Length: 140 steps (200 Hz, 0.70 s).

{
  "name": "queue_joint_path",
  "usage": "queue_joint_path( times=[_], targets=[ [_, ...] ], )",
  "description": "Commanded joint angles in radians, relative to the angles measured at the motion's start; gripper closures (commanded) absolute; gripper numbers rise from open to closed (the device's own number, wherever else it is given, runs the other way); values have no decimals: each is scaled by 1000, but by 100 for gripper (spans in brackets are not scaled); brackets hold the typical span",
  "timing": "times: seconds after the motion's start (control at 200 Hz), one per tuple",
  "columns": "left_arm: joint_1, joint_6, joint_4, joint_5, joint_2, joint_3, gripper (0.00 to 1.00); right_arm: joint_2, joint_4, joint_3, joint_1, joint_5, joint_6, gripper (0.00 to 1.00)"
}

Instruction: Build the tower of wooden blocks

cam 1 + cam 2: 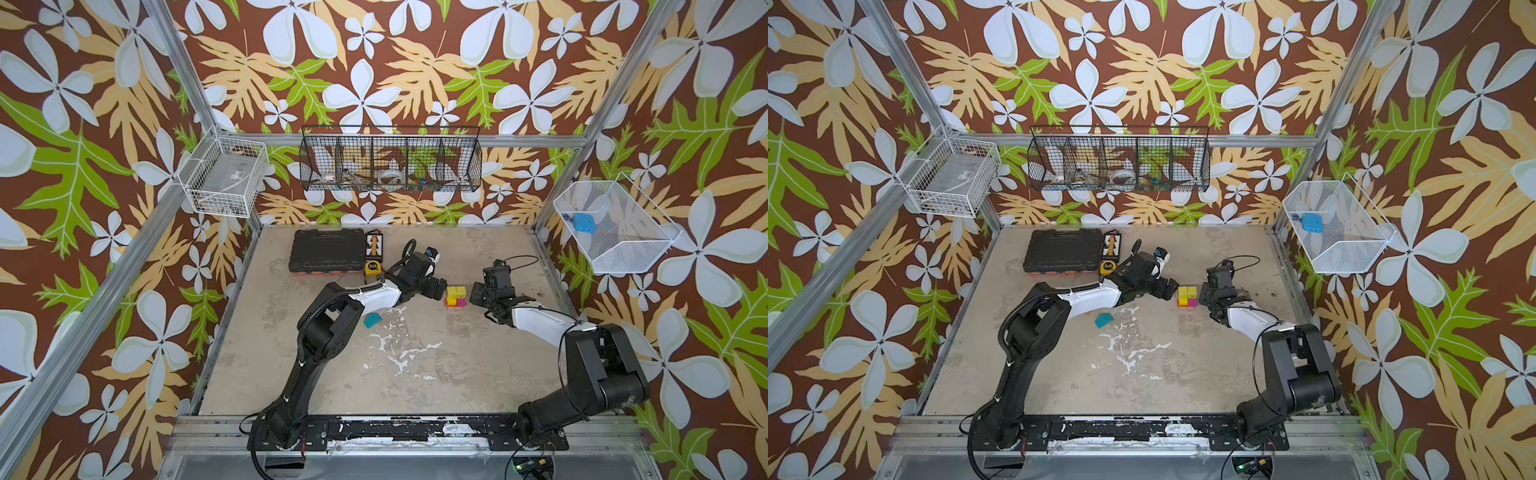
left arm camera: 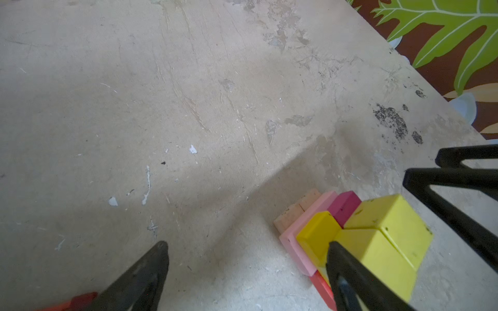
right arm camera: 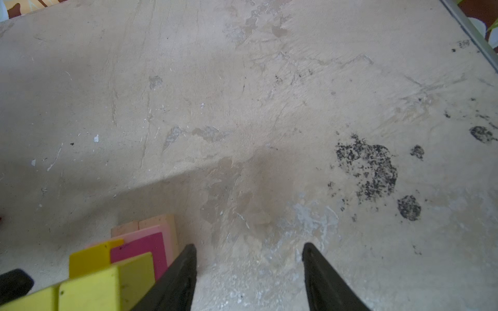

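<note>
The tower (image 1: 456, 297) (image 1: 1187, 296) is a low stack in both top views: tan planks at the bottom, then pink, magenta and red bricks, with yellow blocks (image 2: 388, 237) on top. My left gripper (image 2: 246, 255) is open and empty. One of its fingers (image 2: 336, 258) stands against the tower's side, the other over bare table. My right gripper (image 3: 249, 253) is open and empty just right of the tower (image 3: 134, 250), which lies outside its jaws. A teal wedge (image 1: 372, 320) (image 1: 1104, 320) lies alone beside the left arm. A red-orange piece (image 2: 78, 300) shows at the left wrist view's edge.
A black tool case (image 1: 326, 251), a small striped box (image 1: 375, 245) and a yellow tape measure (image 1: 372, 268) sit at the back left. Wire baskets (image 1: 390, 160) hang on the walls. The table's right edge (image 3: 469, 24) is close to the right gripper.
</note>
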Motion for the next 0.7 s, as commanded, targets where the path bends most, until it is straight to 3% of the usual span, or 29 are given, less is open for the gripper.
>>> queue_joint_path(
  times=[0.0,0.485,0.591,0.696],
  targets=[
    [-1,2,-3,10,5,12,8,4,-4,6,3,7,-6,37],
    [-1,27,-12,-49,1,23,7,5,-4,6,3,9,-5,37],
    [6,38,18,-106,-66,-44,7,-5,-1,-1,3,14,-4,37],
    [24,45,76,-181,-211,-202,7,-20,7,-14,3,18,0,36]
  ],
)
